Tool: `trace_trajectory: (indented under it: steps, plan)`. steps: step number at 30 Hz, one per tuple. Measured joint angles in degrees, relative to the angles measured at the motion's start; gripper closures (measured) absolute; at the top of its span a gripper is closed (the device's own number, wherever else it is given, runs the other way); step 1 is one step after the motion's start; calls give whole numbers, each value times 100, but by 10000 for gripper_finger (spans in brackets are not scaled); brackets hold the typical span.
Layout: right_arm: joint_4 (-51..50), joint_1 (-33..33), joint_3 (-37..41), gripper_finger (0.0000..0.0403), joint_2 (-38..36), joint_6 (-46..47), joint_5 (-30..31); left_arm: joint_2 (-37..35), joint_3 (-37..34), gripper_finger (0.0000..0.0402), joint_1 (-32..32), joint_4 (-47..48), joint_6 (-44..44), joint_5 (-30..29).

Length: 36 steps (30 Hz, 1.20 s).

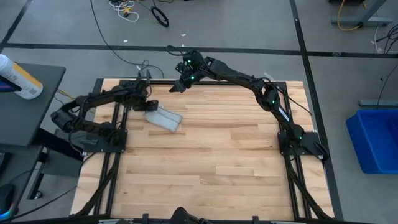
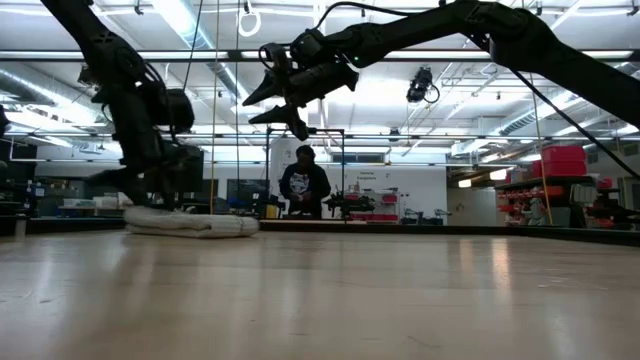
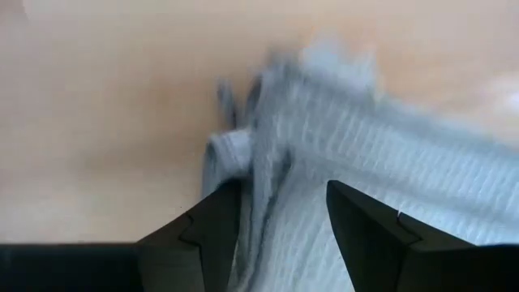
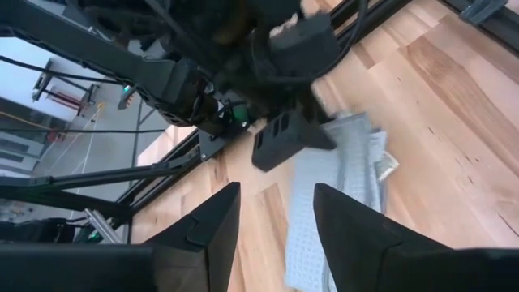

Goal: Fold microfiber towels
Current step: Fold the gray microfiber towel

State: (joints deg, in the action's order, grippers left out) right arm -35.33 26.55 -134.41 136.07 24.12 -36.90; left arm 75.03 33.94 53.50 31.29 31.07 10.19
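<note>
The pale grey-blue microfiber towel [image 1: 165, 119] lies folded into a narrow strip on the wooden table [image 1: 211, 168], at its far left. It shows as a low flat bundle in the low view [image 2: 192, 224]. My left gripper [image 1: 149, 107] points steeply down over the towel's left end. Its fingers are open, with ribbed cloth [image 3: 365, 154] showing between them. My right gripper [image 1: 180, 83] hangs open, high above the table's far edge, with nothing between its fingers [image 4: 276, 227]. From there it looks down on the towel [image 4: 336, 195]. My left gripper [image 3: 284, 219] straddles the towel's left end [image 3: 268, 195] from above, one finger on each side of the layered edge. The cloth lies flat on the table. I cannot tell whether the fingertips touch it.
A bright blue bin [image 1: 377, 140] stands on the floor right of the table. A dark side table with a white bottle [image 1: 18, 78] is at the left. A person [image 2: 304, 185] stands beyond the far edge. Bare wood stretches across the near and right parts.
</note>
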Motion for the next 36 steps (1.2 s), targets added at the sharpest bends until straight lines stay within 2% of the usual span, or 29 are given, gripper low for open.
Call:
trace_trajectory:
  steps: [2,4,10,15,26,32,36]
  plan:
    - [-2,-2,0,233,0,0,-13,-5,116,207,85,60,-244,-179]
    - [-4,-1,0,227,0,0,-16,8,127,207,210,347,-444,-107]
    - [-11,0,0,208,0,4,-55,5,99,207,388,349,-635,-98]
    - [-13,0,0,209,0,4,-78,73,106,207,488,210,-870,-150]
    - [-15,-2,0,218,0,50,-177,1008,144,189,587,-99,-792,747]
    - [-13,0,0,211,0,64,-175,1121,154,185,572,-104,-794,574]
    - [-2,0,0,218,0,98,-177,1127,137,199,576,-181,-818,542]
